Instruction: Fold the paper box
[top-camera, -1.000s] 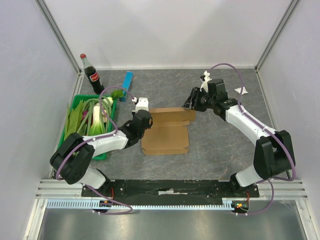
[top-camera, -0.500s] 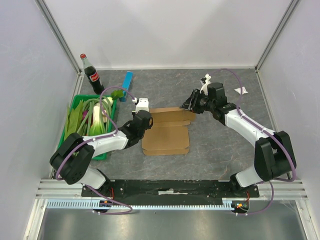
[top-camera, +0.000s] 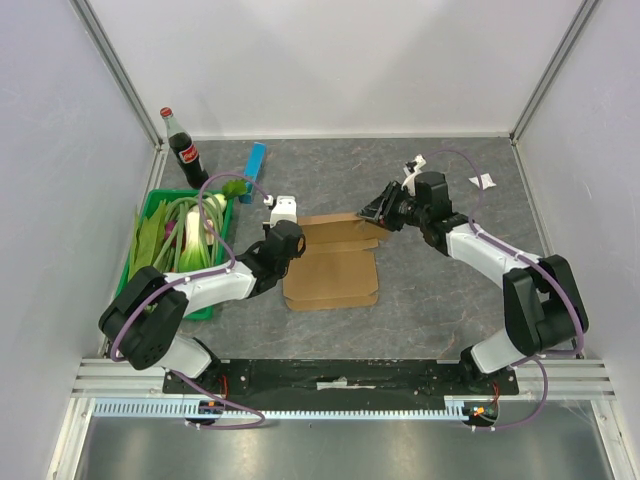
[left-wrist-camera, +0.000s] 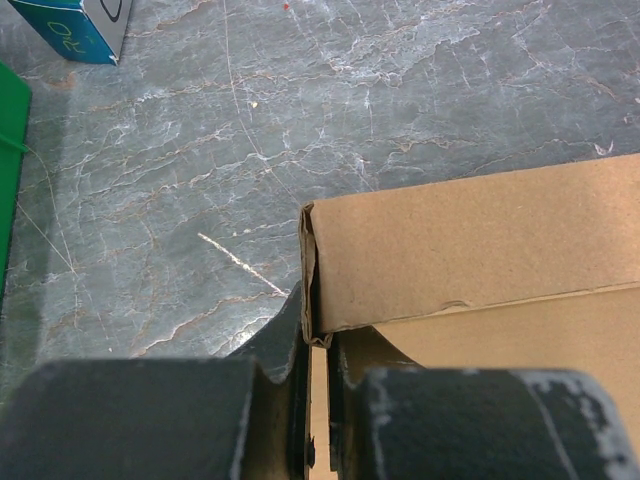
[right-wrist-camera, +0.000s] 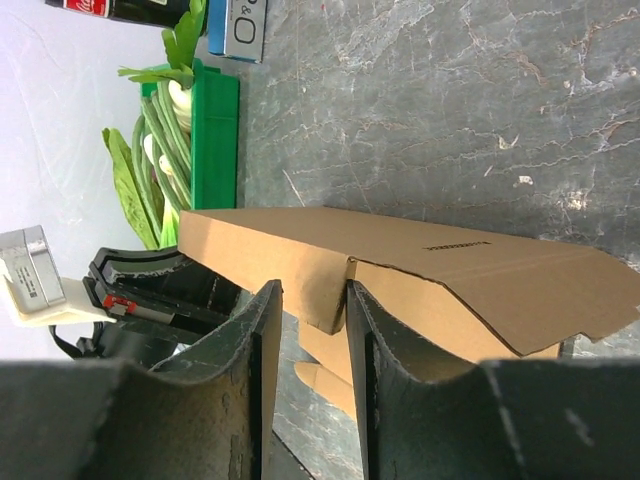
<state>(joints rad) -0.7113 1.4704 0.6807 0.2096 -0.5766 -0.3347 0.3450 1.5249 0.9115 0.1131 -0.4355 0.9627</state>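
The brown paper box (top-camera: 335, 265) lies flat mid-table, its back panel raised. My left gripper (top-camera: 290, 240) is at its left edge, and in the left wrist view the jaws (left-wrist-camera: 318, 345) are shut on the box's thin left side flap (left-wrist-camera: 470, 240). My right gripper (top-camera: 378, 212) is at the box's back right corner. In the right wrist view its jaws (right-wrist-camera: 315, 300) stand apart and straddle a hanging flap of the box (right-wrist-camera: 400, 260), which touches the right finger only.
A green tray (top-camera: 150, 215) of leeks (top-camera: 185, 235) stands at the left. A cola bottle (top-camera: 183, 150) and a slim blue bar (top-camera: 254, 158) are at the back left. A white scrap (top-camera: 483, 181) lies at the back right.
My right gripper has moved left onto the box's back right corner and tilted down. The left arm and the box's left edge have stayed still.
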